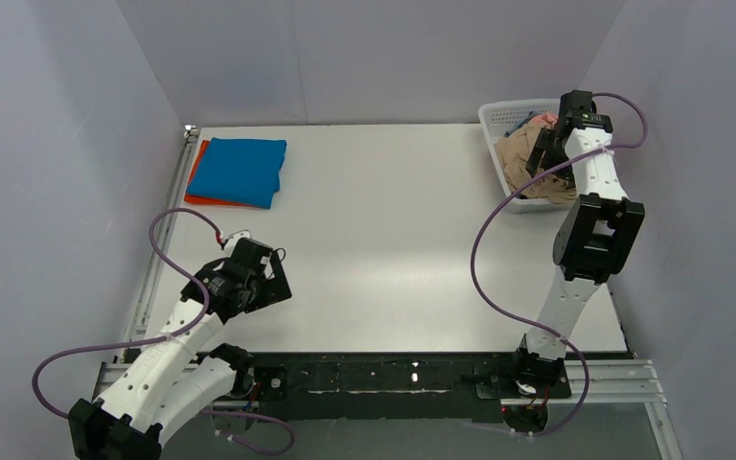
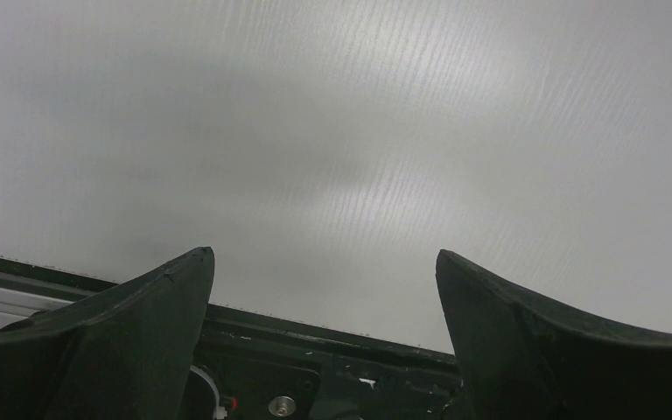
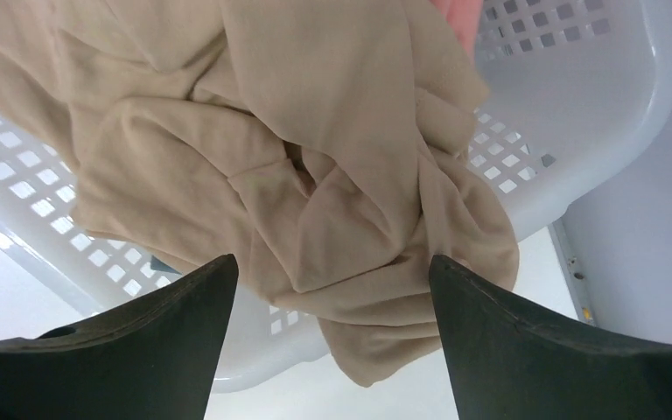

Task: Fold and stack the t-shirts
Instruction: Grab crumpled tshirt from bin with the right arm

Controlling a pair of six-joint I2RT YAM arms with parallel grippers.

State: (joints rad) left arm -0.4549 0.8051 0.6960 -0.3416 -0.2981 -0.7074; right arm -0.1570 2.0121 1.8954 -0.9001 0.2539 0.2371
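Left gripper (image 1: 270, 284) is sitting low over the near-left part of the white table (image 1: 393, 240), its jaws spread wide and nothing between them. In the left wrist view (image 2: 324, 258), mostly bare table surface is showing, with some of the dark base rail at the bottom, between the two dark fingers (image 2: 153, 306).

At the far-left corner of the table, a bright blue t-shirt (image 1: 240, 168) is lying folded on top of an orange-red t-shirt (image 1: 195, 177). Only the left and near edges of the orange-red one are showing under it. This stack is lying well apart from both grippers.

At the far-right corner, a white plastic mesh basket (image 1: 498, 115) is standing on the table. A beige-tan t-shirt (image 1: 517, 161) is lying crumpled in it and spilling over its rim (image 3: 341, 219). A salmon pink t-shirt (image 1: 543, 118) is showing at the far side of the basket, mostly covered.

Right gripper (image 1: 542, 151) is reaching down over the basket, directly above the beige-tan t-shirt. In the right wrist view (image 3: 332, 262) its jaws are standing wide apart, with the crumpled cloth filling the space beyond them. The fingers (image 3: 166, 324) are not closing on any fold, and whether the tips are touching the cloth cannot be told.
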